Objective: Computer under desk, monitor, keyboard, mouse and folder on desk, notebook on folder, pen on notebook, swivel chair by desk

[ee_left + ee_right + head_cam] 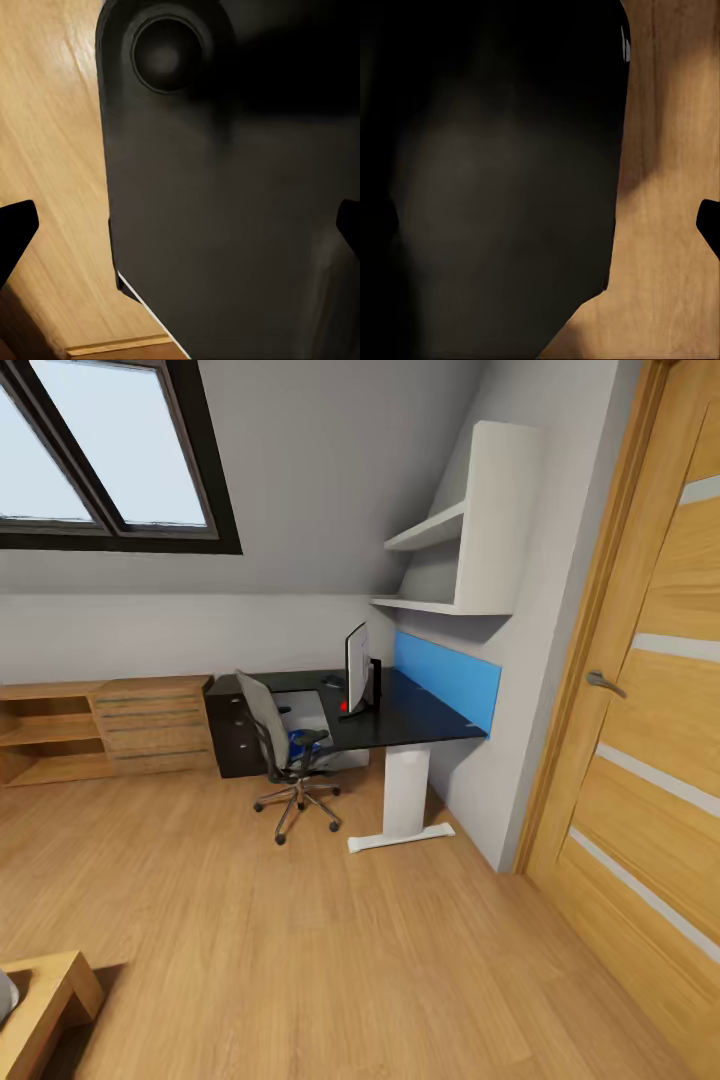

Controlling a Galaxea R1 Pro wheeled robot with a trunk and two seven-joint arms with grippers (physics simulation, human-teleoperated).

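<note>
The desk [425, 718] with a glossy black top stands in the far right corner of the bedroom. On it the monitor [358, 663] is seen edge-on, a red light at its base. The grey swivel chair [262, 728] is drawn up to the desk, and the blue folder [301, 743] lies on its seat. Behind the chair, under the desktop, a light grey box looks like the computer [310, 715]. A small dark item [330, 680] on the desk is too small to name. My left gripper [180, 229] and right gripper [540, 225] are open and empty, held close against my dark body.
A black drawer unit [232, 738] and low oak shelving [110, 725] line the far wall. The oak door [650, 700] is shut on the right. White wall shelves [470, 530] and a blue panel [452, 678] hang above the desk. A wooden furniture corner [45, 1000] sits near left.
</note>
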